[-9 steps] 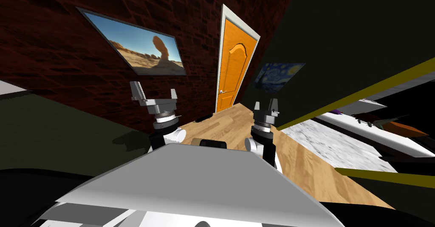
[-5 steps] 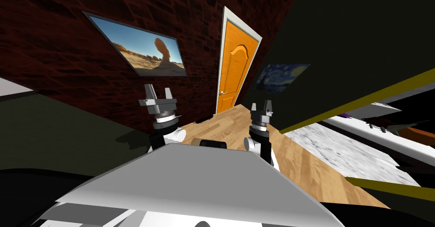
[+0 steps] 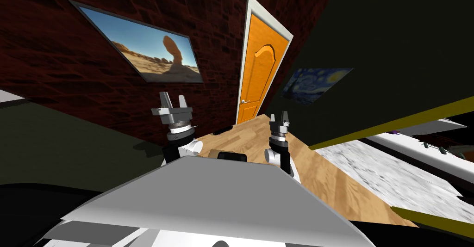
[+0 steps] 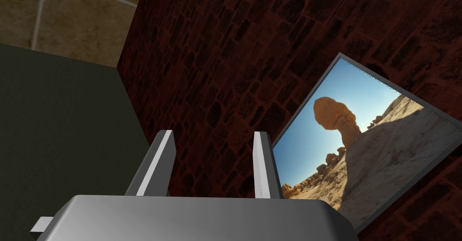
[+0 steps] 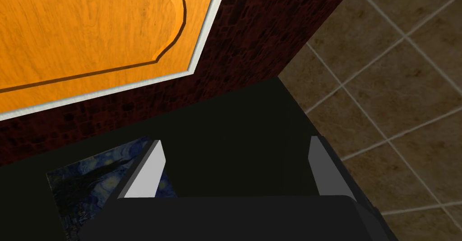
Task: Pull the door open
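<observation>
On the left, a big desert picture [image 3: 148, 50] hangs on the dark red brick wall [image 3: 60, 64]. Below it, my left gripper [image 3: 172, 101] points up at that wall. Its two fingers are a little apart, and nothing is between them.

Next is the orange door [image 3: 260, 68]. It sits in a white frame [image 5: 206, 30] at the far end of the wooden floor [image 3: 240, 138], and it looks shut. A small silver handle [image 3: 244, 101] is near its left edge. The door is well apart from both grippers.

My right gripper [image 3: 280, 117] is lower than the door and a bit to its right. Its fingers are wide apart and hold nothing. Past it, a blue swirly painting [image 3: 314, 84] hangs on a dark wall [image 3: 393, 50].
</observation>
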